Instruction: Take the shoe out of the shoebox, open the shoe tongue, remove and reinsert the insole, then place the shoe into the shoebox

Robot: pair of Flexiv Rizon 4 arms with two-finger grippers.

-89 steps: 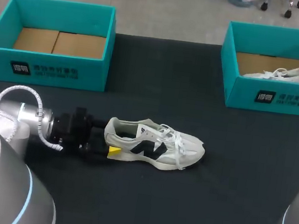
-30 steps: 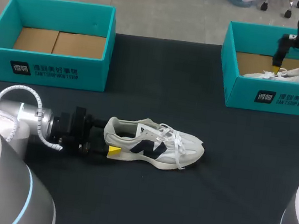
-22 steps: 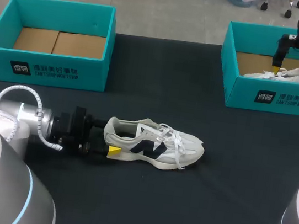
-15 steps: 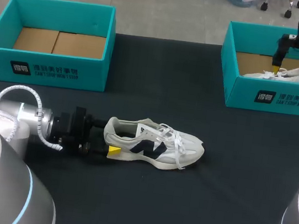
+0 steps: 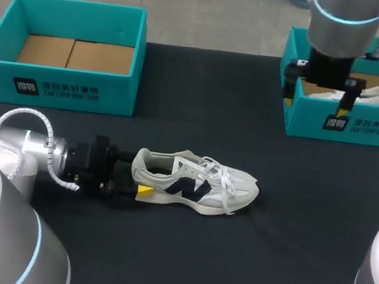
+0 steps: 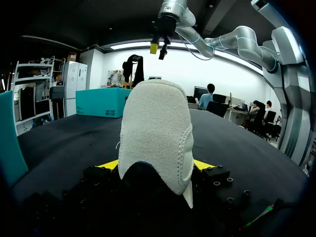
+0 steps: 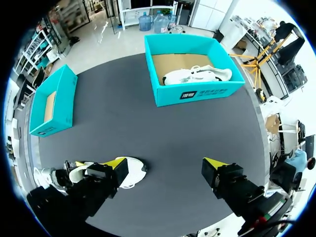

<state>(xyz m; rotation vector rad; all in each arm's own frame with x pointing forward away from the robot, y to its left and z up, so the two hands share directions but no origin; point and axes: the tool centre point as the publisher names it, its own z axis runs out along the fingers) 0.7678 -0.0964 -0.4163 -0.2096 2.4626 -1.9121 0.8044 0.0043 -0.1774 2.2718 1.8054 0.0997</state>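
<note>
Our left end effector pinches the heel of the white-and-navy sneaker lying on the black table at lower centre, while our right end effector hangs spread at upper right.

White shoe upright, open teal shoebox nearby
</note>
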